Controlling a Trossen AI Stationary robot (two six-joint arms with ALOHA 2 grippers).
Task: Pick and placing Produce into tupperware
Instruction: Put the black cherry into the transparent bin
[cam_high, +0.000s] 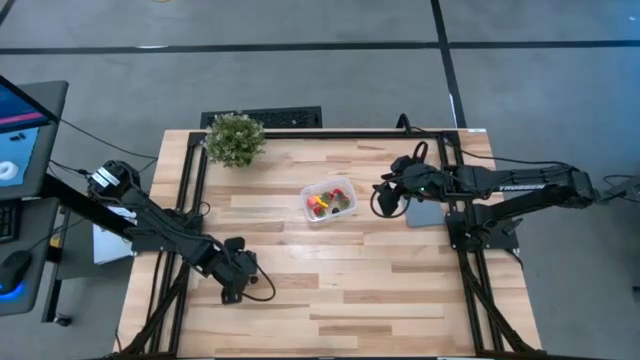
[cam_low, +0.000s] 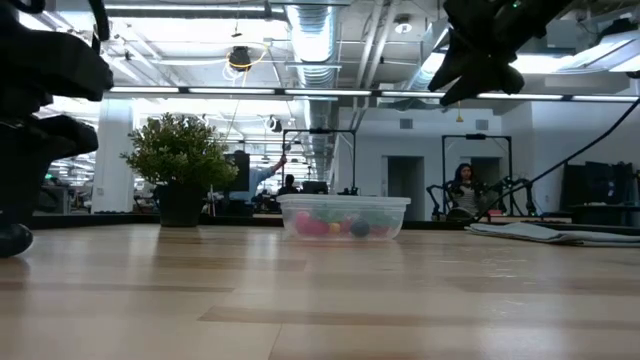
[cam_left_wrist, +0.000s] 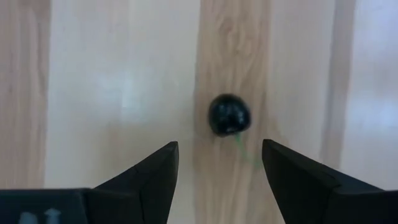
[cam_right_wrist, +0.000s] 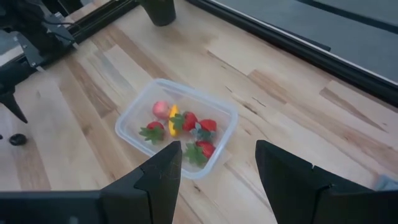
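Left gripper (cam_left_wrist: 217, 171) open above dark berry (cam_left_wrist: 229, 115) (untouched); right gripper (cam_right_wrist: 217, 168) open over tupperware (cam_right_wrist: 177, 127).

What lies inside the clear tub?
The tub holds red strawberries and a yellow piece. Anything beneath them is covered.

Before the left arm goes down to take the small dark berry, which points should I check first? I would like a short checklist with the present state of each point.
1. Left gripper jaws open: ok.
2. Small dark round berry lies free on the light wooden table, ahead of the gap between the jaws: ok.
3. Nothing held by the left gripper: ok.
4. Small clear plastic rectangular tub upright, uncovered, with red strawberry pieces inside: ok.
5. Right gripper hovers beside the tub, jaws open and empty; path above the tub free: cannot tell.
6. Room left in the tub for the berry: ok.
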